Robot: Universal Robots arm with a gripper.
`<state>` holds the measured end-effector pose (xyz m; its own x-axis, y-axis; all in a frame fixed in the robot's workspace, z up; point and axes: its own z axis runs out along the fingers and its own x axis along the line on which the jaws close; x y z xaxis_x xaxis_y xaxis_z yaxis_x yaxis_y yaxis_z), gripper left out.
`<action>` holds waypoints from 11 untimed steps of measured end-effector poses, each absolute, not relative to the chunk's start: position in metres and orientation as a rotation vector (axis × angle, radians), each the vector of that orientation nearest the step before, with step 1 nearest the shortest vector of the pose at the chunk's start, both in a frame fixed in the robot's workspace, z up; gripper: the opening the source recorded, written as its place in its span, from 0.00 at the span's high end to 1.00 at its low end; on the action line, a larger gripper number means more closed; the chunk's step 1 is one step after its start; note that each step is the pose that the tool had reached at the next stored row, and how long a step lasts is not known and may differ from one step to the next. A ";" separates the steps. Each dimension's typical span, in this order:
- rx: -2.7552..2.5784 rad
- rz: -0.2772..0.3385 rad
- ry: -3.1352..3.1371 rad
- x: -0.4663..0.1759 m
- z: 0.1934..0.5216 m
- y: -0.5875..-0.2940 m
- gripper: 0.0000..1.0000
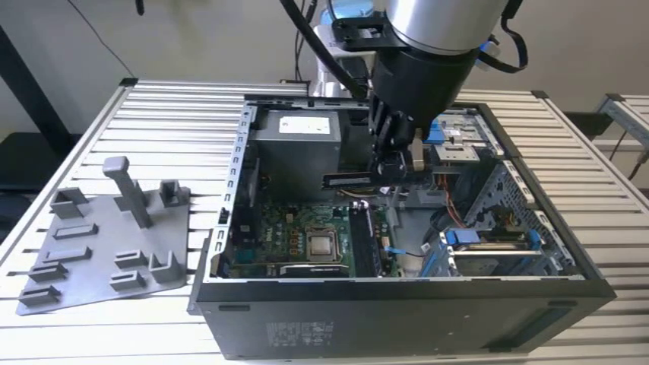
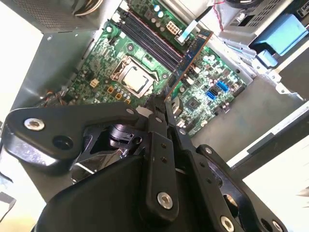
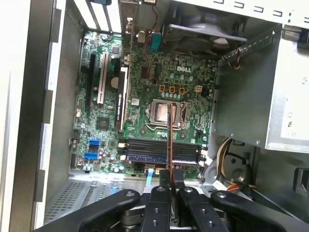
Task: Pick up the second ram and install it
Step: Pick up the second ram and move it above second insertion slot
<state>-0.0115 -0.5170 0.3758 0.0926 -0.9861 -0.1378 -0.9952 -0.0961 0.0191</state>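
Second wrist view: second ram [image 2: 193,55] tight in the closed gripper [image 2: 161,104], above the motherboard [image 2: 104,46].

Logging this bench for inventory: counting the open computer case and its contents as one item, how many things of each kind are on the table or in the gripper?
Computer case: 1
Grey fixture plate: 1
Second ram, clamped in the gripper: 1
Total: 3

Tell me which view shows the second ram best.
The second wrist view: the second ram runs lengthwise from the pincer, its blue face showing. The first wrist view shows it edge-on; the exterior view shows its flat side, small and dark.
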 end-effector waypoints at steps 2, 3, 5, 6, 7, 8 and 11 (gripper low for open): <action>-2.257 0.176 2.062 -0.011 0.376 -0.516 0.86; -2.252 0.176 2.067 -0.011 0.376 -0.516 0.86; -2.242 0.175 2.078 -0.011 0.376 -0.515 0.86; -2.238 0.175 2.081 -0.012 0.376 -0.514 0.86; -2.236 0.175 2.084 -0.012 0.376 -0.512 0.86; -2.234 0.175 2.085 -0.011 0.376 -0.511 0.86; -2.230 0.174 2.090 -0.011 0.375 -0.506 0.86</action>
